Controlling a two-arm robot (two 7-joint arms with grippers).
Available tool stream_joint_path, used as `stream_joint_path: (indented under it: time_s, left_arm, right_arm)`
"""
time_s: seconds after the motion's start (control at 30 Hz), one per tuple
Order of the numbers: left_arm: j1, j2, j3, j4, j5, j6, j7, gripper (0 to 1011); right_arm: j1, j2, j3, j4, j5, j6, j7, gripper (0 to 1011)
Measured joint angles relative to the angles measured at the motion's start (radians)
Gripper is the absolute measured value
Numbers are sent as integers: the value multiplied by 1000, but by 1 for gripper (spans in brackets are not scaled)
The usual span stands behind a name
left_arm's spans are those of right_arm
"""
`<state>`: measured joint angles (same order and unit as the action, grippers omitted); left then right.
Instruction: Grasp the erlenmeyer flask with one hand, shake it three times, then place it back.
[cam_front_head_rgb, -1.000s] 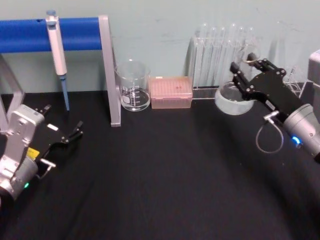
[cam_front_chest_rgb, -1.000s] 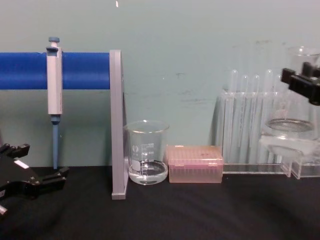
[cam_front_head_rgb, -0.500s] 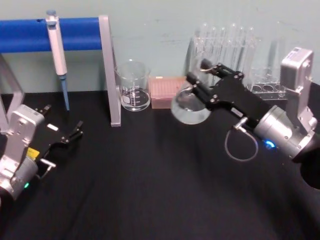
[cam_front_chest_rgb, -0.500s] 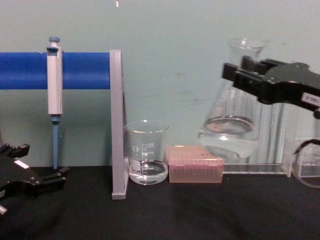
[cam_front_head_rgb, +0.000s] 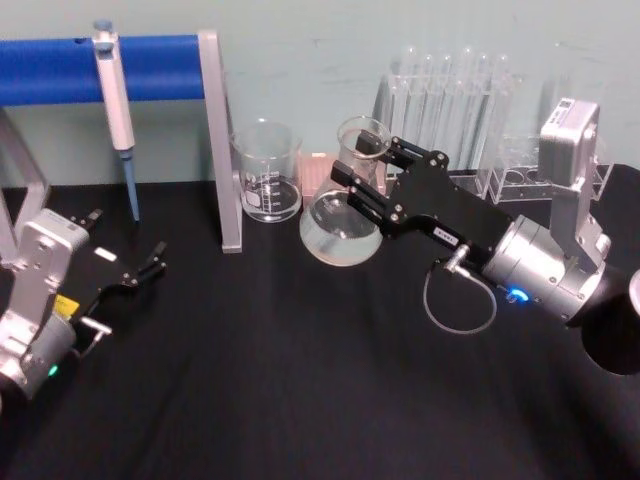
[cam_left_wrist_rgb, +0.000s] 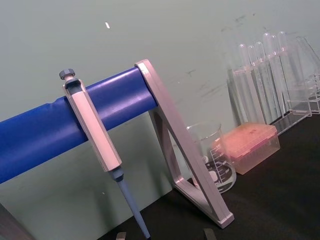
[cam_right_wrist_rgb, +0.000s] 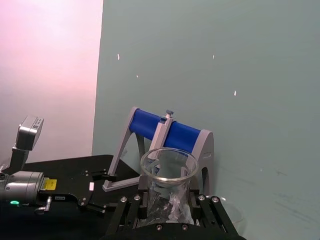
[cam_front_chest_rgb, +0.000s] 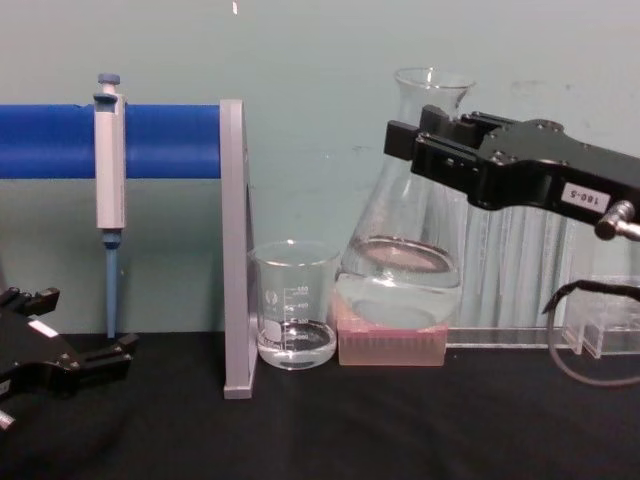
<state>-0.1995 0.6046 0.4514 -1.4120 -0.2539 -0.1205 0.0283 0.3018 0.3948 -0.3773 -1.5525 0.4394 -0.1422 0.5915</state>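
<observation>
The erlenmeyer flask (cam_front_head_rgb: 340, 232) is clear glass with some clear liquid in its wide base. It hangs above the black table, slightly tilted, in front of the pink box. My right gripper (cam_front_head_rgb: 372, 172) is shut on its neck just below the rim. In the chest view the flask (cam_front_chest_rgb: 400, 285) is level with the beaker, with the right gripper (cam_front_chest_rgb: 428, 142) clamped high on its neck. The right wrist view shows the flask's rim (cam_right_wrist_rgb: 169, 165) between the gripper's (cam_right_wrist_rgb: 169, 204) black fingers. My left gripper (cam_front_head_rgb: 150, 262) rests open at the table's left, holding nothing.
A glass beaker (cam_front_head_rgb: 267, 182) stands left of the flask, beside the grey leg (cam_front_head_rgb: 222, 150) of a blue-barred stand (cam_front_head_rgb: 60, 68) holding a pipette (cam_front_head_rgb: 115, 95). A pink box (cam_front_chest_rgb: 392, 346) and a rack of test tubes (cam_front_head_rgb: 450, 95) line the back wall.
My right gripper has carried the flask leftward, from in front of the test tube rack to in front of the pink box near the beaker. The left arm has not moved.
</observation>
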Motion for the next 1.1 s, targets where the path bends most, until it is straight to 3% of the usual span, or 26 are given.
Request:
stream_joint_path:
  time_s: [0.2, 0.5, 0.87, 1.1]
  left_arm:
    - [0, 0, 0, 0, 0, 0, 0, 1001]
    - [0, 0, 0, 0, 0, 0, 0, 1001]
    - [0, 0, 0, 0, 0, 0, 0, 1001]
    - [0, 0, 0, 0, 0, 0, 0, 1001]
  right_arm:
    - [-1, 11, 0, 0, 6, -5, -30, 456]
    - [-30, 27, 53, -1, -6, -10, -119, 456]
    - [-101, 27, 178, -26, -42, 19, -267, 456]
    - [-124, 14, 223, -34, -73, 37, -322, 456]
